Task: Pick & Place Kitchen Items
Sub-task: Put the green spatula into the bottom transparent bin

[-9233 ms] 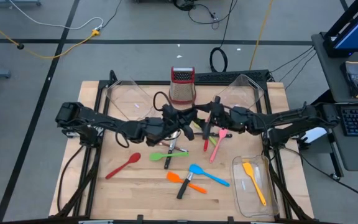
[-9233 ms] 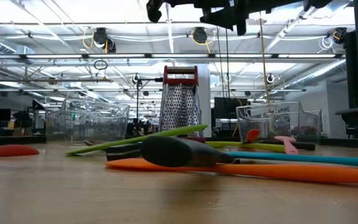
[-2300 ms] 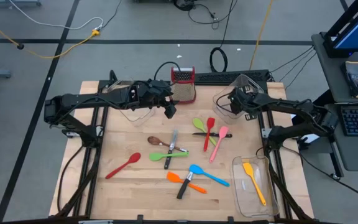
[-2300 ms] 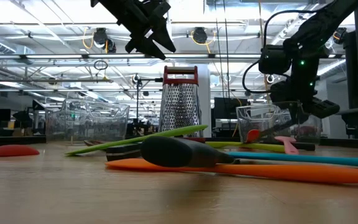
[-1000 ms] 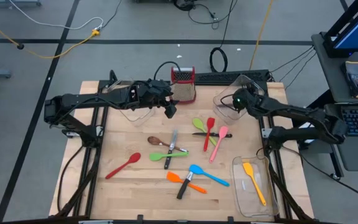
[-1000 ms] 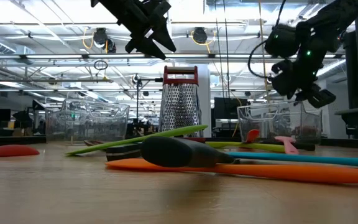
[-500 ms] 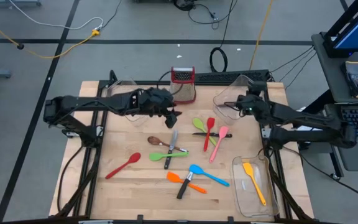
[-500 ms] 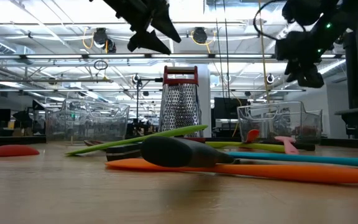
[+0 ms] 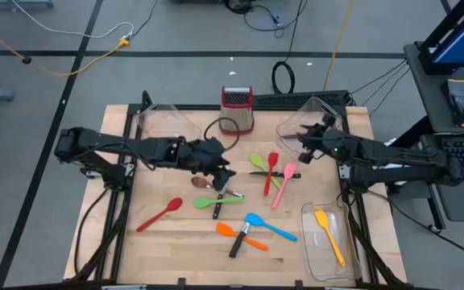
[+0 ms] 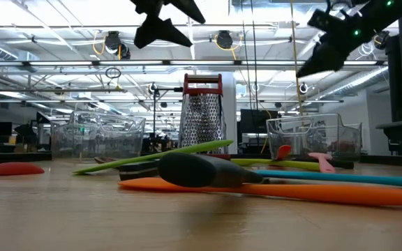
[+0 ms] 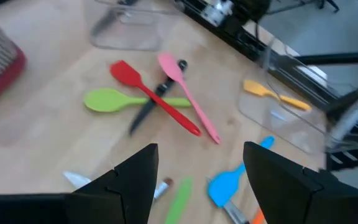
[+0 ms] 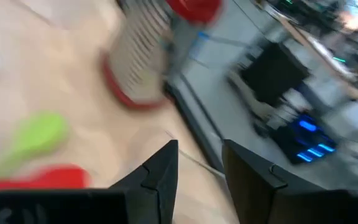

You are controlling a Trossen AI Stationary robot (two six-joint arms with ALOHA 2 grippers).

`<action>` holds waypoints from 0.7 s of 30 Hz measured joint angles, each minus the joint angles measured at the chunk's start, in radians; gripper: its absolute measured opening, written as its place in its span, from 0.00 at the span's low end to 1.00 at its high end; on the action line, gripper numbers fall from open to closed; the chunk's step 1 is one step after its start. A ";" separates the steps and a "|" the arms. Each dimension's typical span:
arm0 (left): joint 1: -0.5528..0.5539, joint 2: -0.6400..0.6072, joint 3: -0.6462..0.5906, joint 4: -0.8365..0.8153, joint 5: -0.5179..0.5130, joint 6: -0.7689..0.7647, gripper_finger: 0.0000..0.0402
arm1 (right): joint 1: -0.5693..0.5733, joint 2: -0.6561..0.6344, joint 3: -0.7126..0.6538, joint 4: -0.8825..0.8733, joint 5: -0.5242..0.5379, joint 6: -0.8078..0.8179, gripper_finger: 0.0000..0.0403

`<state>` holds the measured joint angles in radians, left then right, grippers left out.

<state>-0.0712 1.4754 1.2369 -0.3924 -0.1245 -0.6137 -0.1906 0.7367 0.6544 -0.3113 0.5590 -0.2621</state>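
Dark left tool [image 9: 224, 175] open above brown spoon [image 9: 202, 183]; right tool [image 9: 303, 153] raised.

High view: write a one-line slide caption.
Left tool, open, hovers over the brown spoon and knife; right tool moves near the rear bin.

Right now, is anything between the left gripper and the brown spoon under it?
Nothing visible. The left gripper hangs open above the brown spoon, with a green spatula near the bowl. A black-handled knife lies just beside it, toward the table's middle.
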 joint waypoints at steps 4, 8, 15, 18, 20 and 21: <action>-0.072 0.000 0.000 -0.001 -0.013 0.009 0.60 | 0.029 -0.006 0.000 0.064 -0.151 0.056 0.29; -0.141 0.000 0.000 -0.001 -0.053 0.002 0.60 | 0.051 -0.009 0.000 0.102 -0.265 0.112 0.29; -0.232 0.058 0.000 0.001 -0.109 0.000 0.60 | 0.090 -0.009 0.000 0.124 -0.387 0.148 0.29; -0.255 0.107 0.000 0.001 -0.110 0.013 0.60 | 0.109 -0.009 0.000 0.124 -0.404 0.148 0.29; -0.260 0.142 0.000 -0.001 -0.111 0.031 0.60 | 0.121 -0.009 0.000 0.124 -0.404 0.148 0.29; -0.260 0.158 0.000 -0.001 -0.112 0.046 0.60 | 0.126 -0.009 0.000 0.124 -0.404 0.148 0.29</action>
<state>-0.3313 1.6333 1.2372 -0.3937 -0.2361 -0.5673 -0.0645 0.7280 0.6548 -0.1871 0.1553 -0.1137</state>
